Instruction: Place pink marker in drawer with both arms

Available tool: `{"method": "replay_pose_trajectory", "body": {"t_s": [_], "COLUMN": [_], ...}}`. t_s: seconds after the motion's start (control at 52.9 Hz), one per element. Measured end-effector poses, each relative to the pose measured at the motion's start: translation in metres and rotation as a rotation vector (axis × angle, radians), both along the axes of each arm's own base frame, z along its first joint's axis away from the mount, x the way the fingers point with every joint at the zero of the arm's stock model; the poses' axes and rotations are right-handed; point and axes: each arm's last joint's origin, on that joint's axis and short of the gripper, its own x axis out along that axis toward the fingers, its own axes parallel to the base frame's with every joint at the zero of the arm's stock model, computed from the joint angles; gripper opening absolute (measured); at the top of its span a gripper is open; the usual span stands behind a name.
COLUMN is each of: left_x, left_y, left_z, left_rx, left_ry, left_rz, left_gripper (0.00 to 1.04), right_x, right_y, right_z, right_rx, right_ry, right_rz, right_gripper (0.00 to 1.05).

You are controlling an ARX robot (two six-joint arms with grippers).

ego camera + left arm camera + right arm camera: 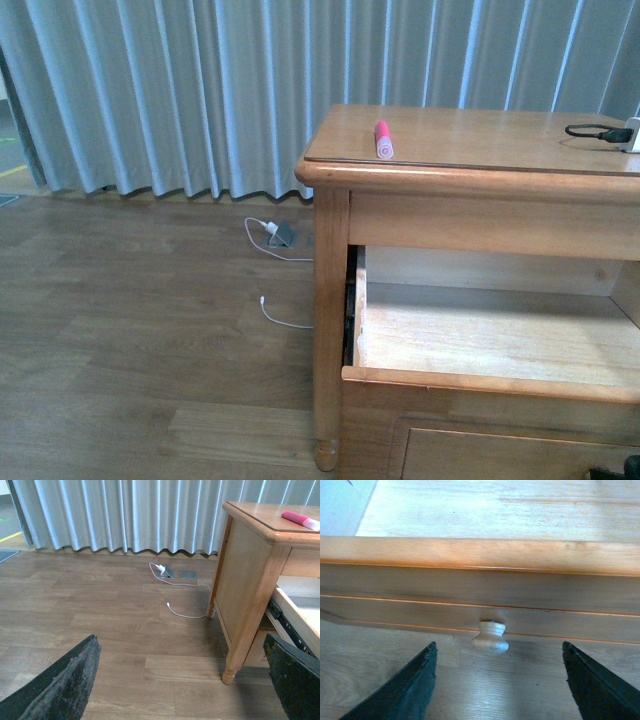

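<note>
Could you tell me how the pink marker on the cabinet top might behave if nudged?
Lying on its side on the smooth cabinet top, the pink marker looks round, so it may well roll. It looks short and rigid, so probably light and unbending.

The drawer point(480, 340) runs past the front view's right edge, its right side unseen. A white item point(632, 134) on the cabinet top point(470, 135) is cropped there; a dark shape point(620, 468) at the bottom corner is unidentifiable.
</note>
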Motion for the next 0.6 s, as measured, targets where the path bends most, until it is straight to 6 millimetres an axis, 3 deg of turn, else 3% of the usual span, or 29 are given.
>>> {"method": "replay_pose_trajectory", "body": {"t_s": [0.151, 0.359, 0.605], "left_x": [0.000, 0.000, 0.000], "left_y": [0.000, 0.000, 0.000], "left_z": [0.000, 0.000, 0.000], "left_rx": [0.000, 0.000, 0.000], "left_ry": [0.000, 0.000, 0.000], "left_rz": [0.000, 0.000, 0.000], "left_gripper": [0.99, 0.99, 0.99], "right_x": [-0.023, -0.065, -0.105], "right_y": [-0.011, -0.033, -0.055], "right_z": [0.033, 0.075, 0.095], "right_rx": [0.042, 0.058, 0.098], "right_ry": [-0.059, -0.196, -0.338], "right_rz": [0.001, -0.029, -0.075], "right_gripper": [0.98, 0.96, 0.96]}}
